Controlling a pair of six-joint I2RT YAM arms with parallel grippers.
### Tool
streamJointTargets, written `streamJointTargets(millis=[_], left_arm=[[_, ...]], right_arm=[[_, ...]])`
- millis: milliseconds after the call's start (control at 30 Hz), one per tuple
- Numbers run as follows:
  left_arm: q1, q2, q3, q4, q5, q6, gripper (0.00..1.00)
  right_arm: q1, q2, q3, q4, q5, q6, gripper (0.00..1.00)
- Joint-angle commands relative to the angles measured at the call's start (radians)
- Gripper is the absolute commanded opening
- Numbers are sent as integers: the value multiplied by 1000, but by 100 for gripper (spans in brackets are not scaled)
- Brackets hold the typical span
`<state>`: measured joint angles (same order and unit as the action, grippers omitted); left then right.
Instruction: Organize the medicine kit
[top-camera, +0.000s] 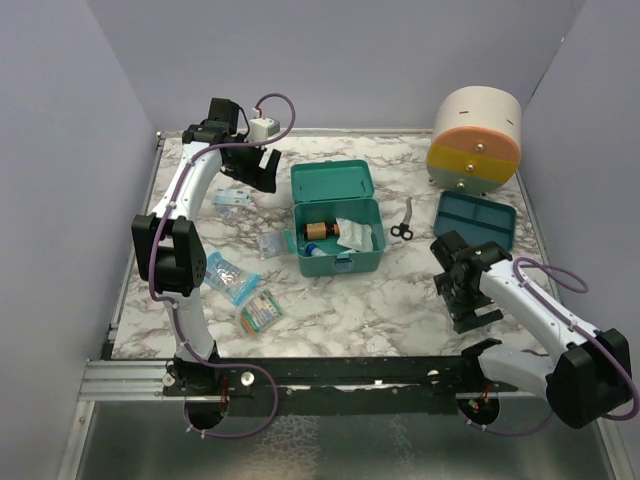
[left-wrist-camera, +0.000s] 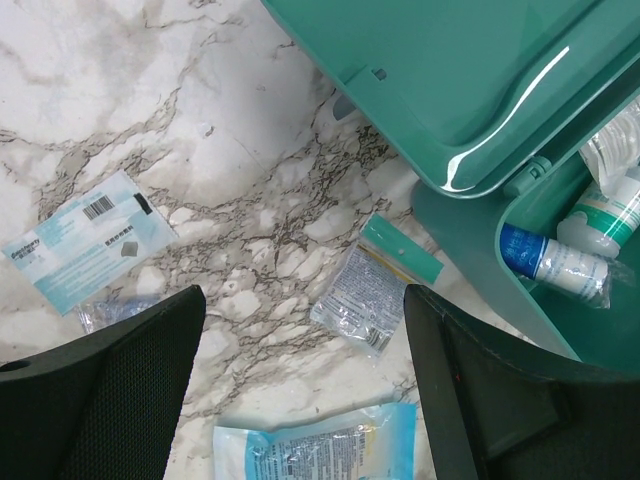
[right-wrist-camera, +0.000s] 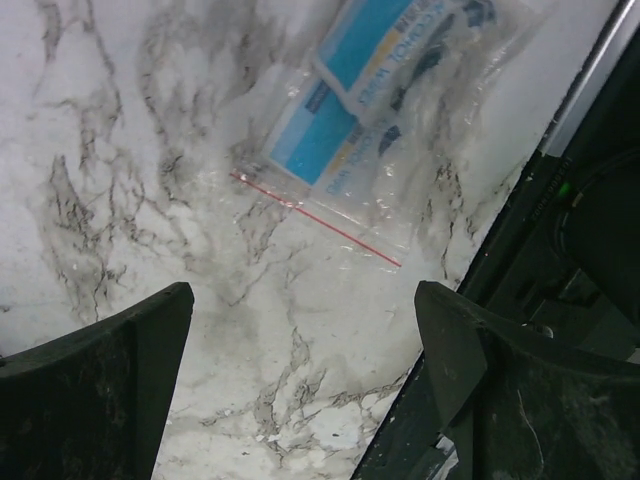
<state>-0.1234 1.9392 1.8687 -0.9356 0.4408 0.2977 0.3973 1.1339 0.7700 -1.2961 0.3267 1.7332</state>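
The medicine kit (top-camera: 338, 236), a teal box, stands in the middle of the table with its lid (top-camera: 332, 183) thrown back. It holds a brown bottle (top-camera: 322, 230) and white packets (top-camera: 358, 236). In the left wrist view the medicine kit (left-wrist-camera: 470, 70) fills the upper right, with a blue-and-white tube (left-wrist-camera: 553, 262) inside. My left gripper (top-camera: 262, 172) hangs open to the left of the lid, above loose packets (left-wrist-camera: 375, 290); nothing is between the left gripper's (left-wrist-camera: 305, 400) fingers. My right gripper (top-camera: 470, 300) is open and empty near the right front, low over the marble. The right gripper (right-wrist-camera: 305, 380) faces a clear zip bag (right-wrist-camera: 390, 110) of blue packets.
Packets lie left of the kit: one pale blue (top-camera: 232, 198), one clear (top-camera: 272, 243), one blue bag (top-camera: 230, 277), one orange-green bag (top-camera: 260, 312). Scissors (top-camera: 403, 224) lie right of the kit. A shallow teal tray (top-camera: 475, 220) and a round drawer unit (top-camera: 478, 140) stand at the back right.
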Motion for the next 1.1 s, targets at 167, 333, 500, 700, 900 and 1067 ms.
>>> streamJointTargets(millis=[167,333,500,700,900,1067], left_arm=[[7,-22,-7,-7,28,4,82],[7,-19,1,-6,29,3,82],[7,-22,-3,-6,28,-2,82],[7,-29,-13,-6,24,-4,82],[7,-35,-25,-6,25,-2,82],[7,-39,-27,-7,21,2,82]], right_arm=[[-6,-92,-116,-8,-44,171,93],[-8,-41,-110,23,1,133,92],[-33,8,-115,86,5,71,86],[-54,1,-151,101,-9,79,78],[-63,30,-150,99,-6,97,69],[-69,77,-146,119,-5,89,60]])
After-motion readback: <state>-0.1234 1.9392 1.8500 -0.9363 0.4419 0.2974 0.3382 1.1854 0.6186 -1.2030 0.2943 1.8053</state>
